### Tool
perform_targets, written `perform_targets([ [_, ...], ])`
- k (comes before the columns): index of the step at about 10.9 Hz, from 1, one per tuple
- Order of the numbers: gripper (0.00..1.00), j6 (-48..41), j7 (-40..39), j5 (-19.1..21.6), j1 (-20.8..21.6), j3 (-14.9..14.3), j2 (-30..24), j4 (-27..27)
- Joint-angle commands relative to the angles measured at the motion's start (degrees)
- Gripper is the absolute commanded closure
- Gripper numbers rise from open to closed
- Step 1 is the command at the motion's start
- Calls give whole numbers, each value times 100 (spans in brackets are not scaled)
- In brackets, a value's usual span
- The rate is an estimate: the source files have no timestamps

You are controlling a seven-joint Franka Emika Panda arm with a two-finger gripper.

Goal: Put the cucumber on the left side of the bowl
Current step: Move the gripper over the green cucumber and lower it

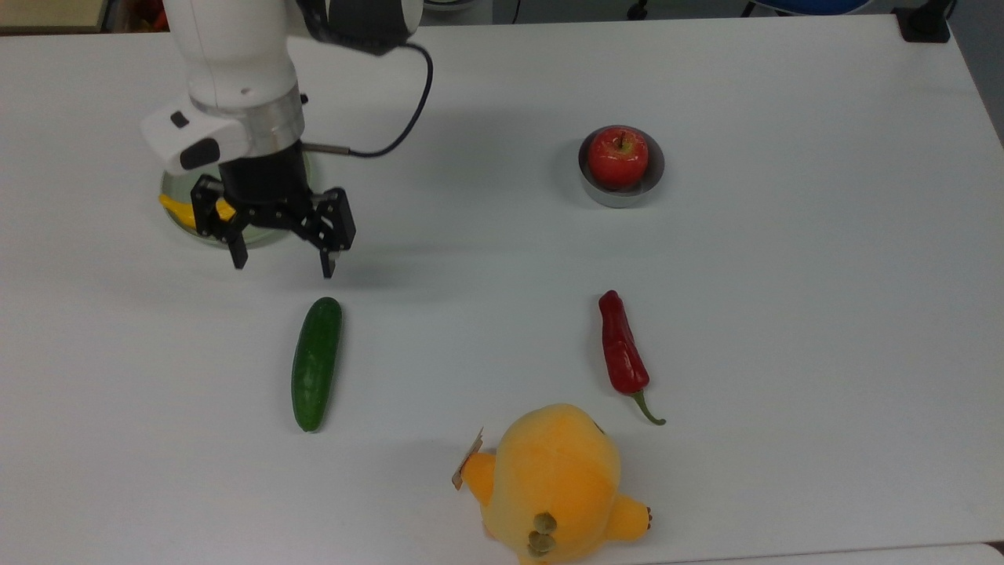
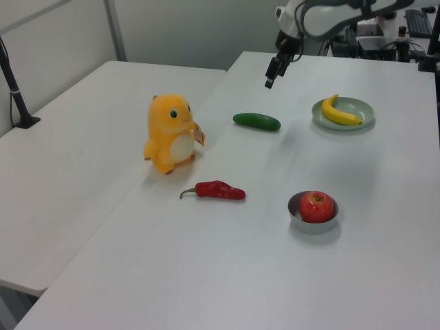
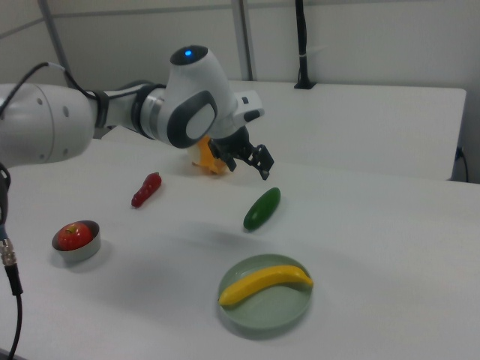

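Observation:
The dark green cucumber lies flat on the white table, left of centre in the top view. The small grey bowl stands a little right of centre in the top view and holds a red apple. My gripper hangs open above the table, just beyond the cucumber's upper end in the top view. Nothing is between its fingers.
A pale green plate with a banana sits under the arm, largely hidden in the top view. A red chili pepper lies below the bowl in the top view. An orange plush toy stands near the top view's lower edge.

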Motion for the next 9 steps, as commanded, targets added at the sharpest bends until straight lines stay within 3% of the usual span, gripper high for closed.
perform_targets([
  [1, 0, 847, 190, -16, -43, -34, 508, 91],
  [9, 0, 1674, 269, -69, 1, -7, 1098, 38],
])
